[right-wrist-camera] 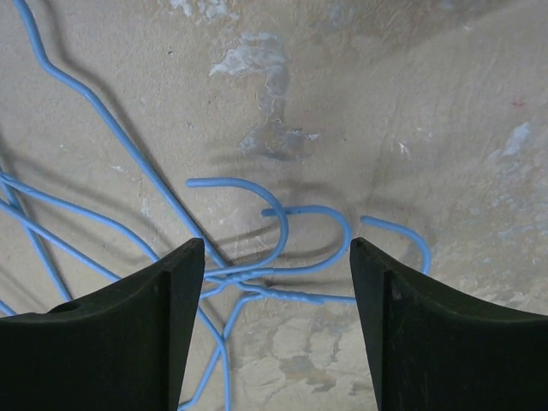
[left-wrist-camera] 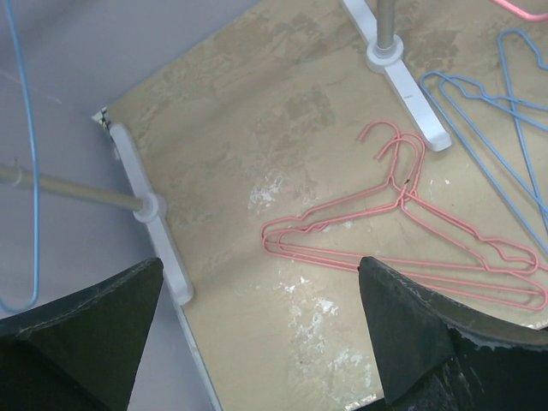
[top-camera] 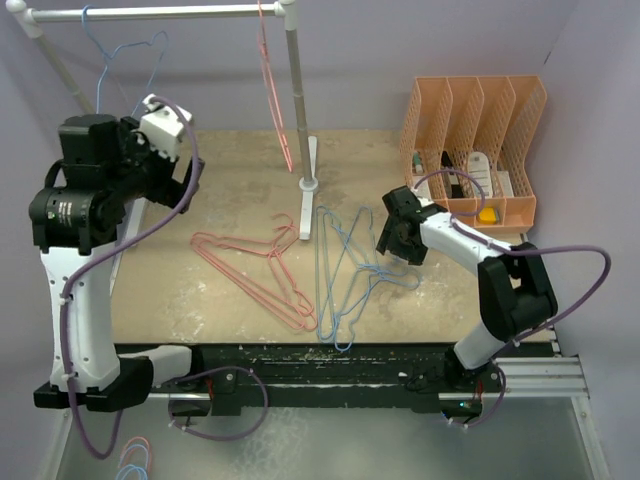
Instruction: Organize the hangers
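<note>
Several light blue hangers (top-camera: 320, 270) lie tangled on the table right of centre, and pink-red hangers (top-camera: 274, 252) lie to their left. One blue hanger (top-camera: 98, 85) and one pink hanger (top-camera: 271, 98) hang on the white rack. My right gripper (top-camera: 393, 252) is low over the blue hooks. In the right wrist view its jaws (right-wrist-camera: 274, 257) stand open on either side of the twisted necks (right-wrist-camera: 292, 295), touching no wire. My left gripper (top-camera: 188, 178) is raised at the left, open (left-wrist-camera: 261, 282) and holding nothing, with the pink hangers (left-wrist-camera: 401, 197) ahead of it.
The white pole rack (top-camera: 293, 90) stands at the back, its foot (top-camera: 307, 200) reaching toward the hangers. An orange slotted file holder (top-camera: 475, 140) with small items is at the back right. The rack's left foot (left-wrist-camera: 154, 214) sits at the table's left edge.
</note>
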`<action>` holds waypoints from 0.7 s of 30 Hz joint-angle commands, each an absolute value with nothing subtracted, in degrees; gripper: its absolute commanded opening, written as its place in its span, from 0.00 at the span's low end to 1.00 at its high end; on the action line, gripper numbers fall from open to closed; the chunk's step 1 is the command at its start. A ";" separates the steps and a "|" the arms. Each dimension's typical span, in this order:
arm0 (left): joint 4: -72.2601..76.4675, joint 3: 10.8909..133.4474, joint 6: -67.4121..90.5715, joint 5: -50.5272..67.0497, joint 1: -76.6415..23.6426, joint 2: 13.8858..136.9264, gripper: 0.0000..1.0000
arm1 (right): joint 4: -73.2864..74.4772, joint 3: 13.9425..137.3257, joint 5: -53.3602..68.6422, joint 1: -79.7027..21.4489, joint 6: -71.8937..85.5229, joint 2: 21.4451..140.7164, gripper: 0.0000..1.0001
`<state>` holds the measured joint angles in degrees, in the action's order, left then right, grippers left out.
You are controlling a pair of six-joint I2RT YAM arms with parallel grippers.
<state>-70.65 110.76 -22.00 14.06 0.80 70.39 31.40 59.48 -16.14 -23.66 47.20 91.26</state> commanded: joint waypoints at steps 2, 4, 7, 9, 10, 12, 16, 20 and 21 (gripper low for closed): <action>-63.99 109.17 -18.37 -0.62 -11.26 70.32 0.99 | 29.02 60.53 -14.47 -23.54 48.05 93.32 0.68; -62.94 107.97 -18.03 -3.59 -14.42 70.48 0.99 | 28.63 60.72 -14.42 -23.55 47.91 94.33 0.64; -61.56 104.80 -17.47 -7.97 -19.55 70.37 0.99 | 27.93 60.89 -14.09 -23.53 47.68 95.55 0.59; -60.85 101.76 -17.15 -8.85 -21.28 70.14 0.99 | 27.20 60.76 -13.64 -23.51 47.26 96.15 0.53; -60.64 100.50 -17.16 -8.62 -21.75 70.03 0.99 | 26.94 60.63 -13.32 -23.49 47.28 96.42 0.51; -60.49 97.82 -17.66 -7.32 -22.84 69.53 0.99 | 26.31 60.28 -12.60 -23.50 47.12 96.88 0.48; -60.07 91.64 -18.77 -7.11 -25.63 68.07 0.99 | 25.36 59.78 -11.96 -23.50 47.02 97.59 0.42; -61.27 86.09 -19.54 -4.43 -28.57 66.77 0.99 | 24.97 60.00 -11.49 -23.55 46.63 97.82 0.29; -61.79 84.93 -19.64 -3.43 -29.33 66.56 0.99 | 25.08 60.10 -11.25 -23.55 46.59 97.71 0.24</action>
<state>-62.50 88.18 -19.09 -5.87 -26.87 69.12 26.17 59.51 -12.25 -23.66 46.94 98.28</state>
